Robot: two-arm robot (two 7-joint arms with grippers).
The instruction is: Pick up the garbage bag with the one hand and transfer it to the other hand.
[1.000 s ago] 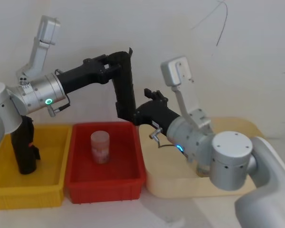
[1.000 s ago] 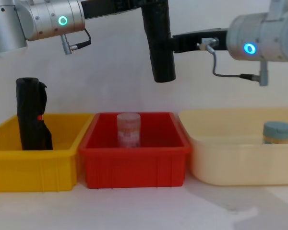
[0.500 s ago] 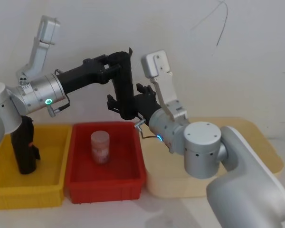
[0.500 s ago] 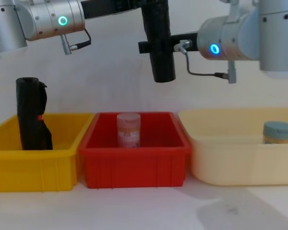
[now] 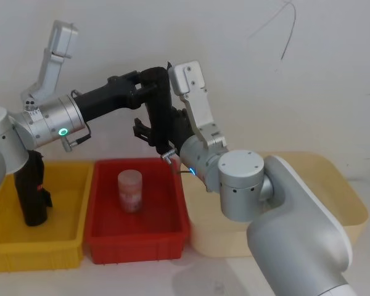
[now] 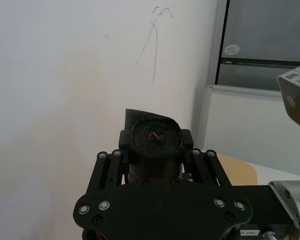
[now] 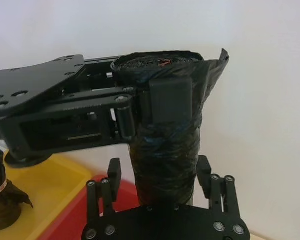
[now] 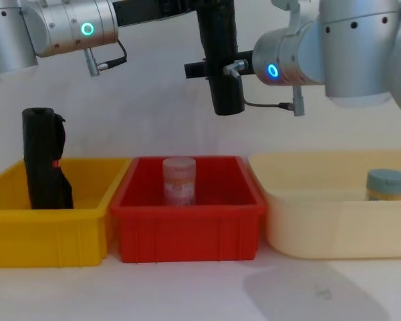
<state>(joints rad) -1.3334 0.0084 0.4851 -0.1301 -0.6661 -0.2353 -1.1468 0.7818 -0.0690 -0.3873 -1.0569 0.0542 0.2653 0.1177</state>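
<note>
While the left gripper [image 7: 140, 107] pinches its top end, the garbage bag [image 8: 222, 60], a crinkled matte black cylinder, hangs upright above the red bin [image 8: 187, 227]. Right gripper [image 7: 160, 187]: fingers spread either side of the roll's lower part, apart from it.

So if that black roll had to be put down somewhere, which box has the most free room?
The cream tub is roomiest: just a blue-lidded jar near its middle. The red bin has a jar mid-floor, with bare floor either side. The yellow bin is free right of its black roll.
</note>
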